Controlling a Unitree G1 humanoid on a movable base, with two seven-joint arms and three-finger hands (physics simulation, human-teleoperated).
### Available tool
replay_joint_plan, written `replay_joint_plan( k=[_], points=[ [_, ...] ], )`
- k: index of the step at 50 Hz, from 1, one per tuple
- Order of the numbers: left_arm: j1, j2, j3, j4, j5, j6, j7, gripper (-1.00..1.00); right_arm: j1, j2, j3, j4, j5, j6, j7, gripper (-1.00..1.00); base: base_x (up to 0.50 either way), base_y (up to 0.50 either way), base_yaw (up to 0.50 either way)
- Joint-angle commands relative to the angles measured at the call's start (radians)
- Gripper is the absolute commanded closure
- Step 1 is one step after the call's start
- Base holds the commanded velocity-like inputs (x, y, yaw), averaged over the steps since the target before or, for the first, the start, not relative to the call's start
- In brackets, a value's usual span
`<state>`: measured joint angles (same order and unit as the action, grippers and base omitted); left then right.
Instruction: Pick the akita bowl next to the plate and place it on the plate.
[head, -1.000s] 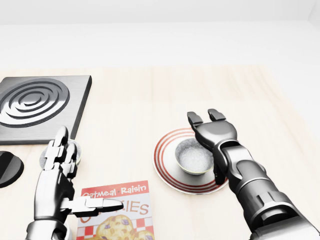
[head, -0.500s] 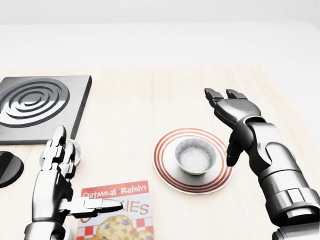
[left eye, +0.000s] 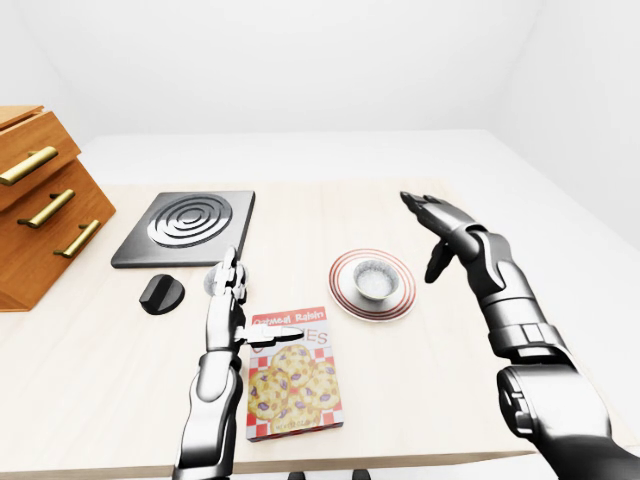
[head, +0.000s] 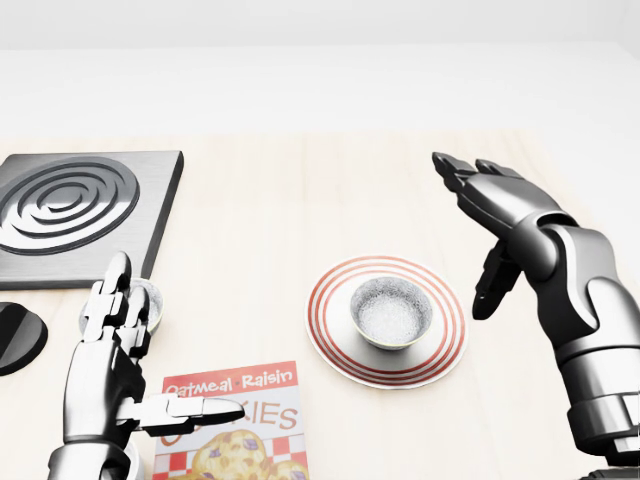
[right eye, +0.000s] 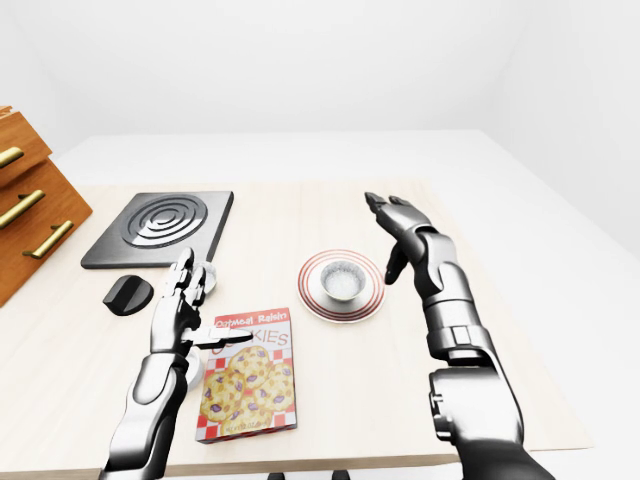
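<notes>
- Below and to the left of the right hand (head: 497, 200), head view: the akita bowl (head: 390, 312) sits upright in the middle of the plate (head: 330, 345), inside the red rings and not tilted.
- Right hand: fingers spread, grasping nothing. It is raised off the table (head: 270, 200) and apart from the bowl and the plate rim.
- Left hand (head: 113, 322): fingers straight, thumb out over the cookie box (head: 235, 425), empty. A small grey round thing (head: 152, 297) lies just beside its fingertips, partly hidden, so I cannot tell what it is.
- Judgement: the bowl is already on the plate, so the placing step reads as done. The step in hand is clearing the right hand away.
- Next move: nothing to grasp. The right arm should travel up and rightward, away from the plate, so the forearm does not clip the rim or nudge the bowl off centre.
</notes>
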<state>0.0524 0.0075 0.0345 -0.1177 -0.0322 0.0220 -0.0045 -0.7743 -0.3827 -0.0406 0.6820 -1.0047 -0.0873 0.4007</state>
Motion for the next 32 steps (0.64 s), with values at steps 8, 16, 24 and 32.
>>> replay_joint_plan(
  k=[8,16,24,32],
  points=[
    [0.005,0.0,-0.001,0.003,0.002,-0.007,0.001,-1.0,0.094,-0.056,-0.075,-0.291,0.138,0.0,0.19,-1.0,0.0,0.0,0.0],
    [0.017,-0.002,-0.003,-0.014,0.001,-0.004,-0.001,-1.0,0.09,-0.067,-0.085,-0.332,0.159,0.0,0.22,-1.0,0.0,0.0,0.0],
    [0.019,-0.002,-0.003,-0.018,0.002,-0.004,0.0,-1.0,0.098,-0.074,-0.097,-0.375,0.179,0.0,0.246,-1.0,0.0,0.0,0.0],
    [0.015,0.001,0.003,-0.003,0.004,-0.013,-0.001,-1.0,0.134,-0.079,-0.111,-0.434,0.2,0.0,0.264,-1.0,0.0,0.0,0.0]
  ],
)
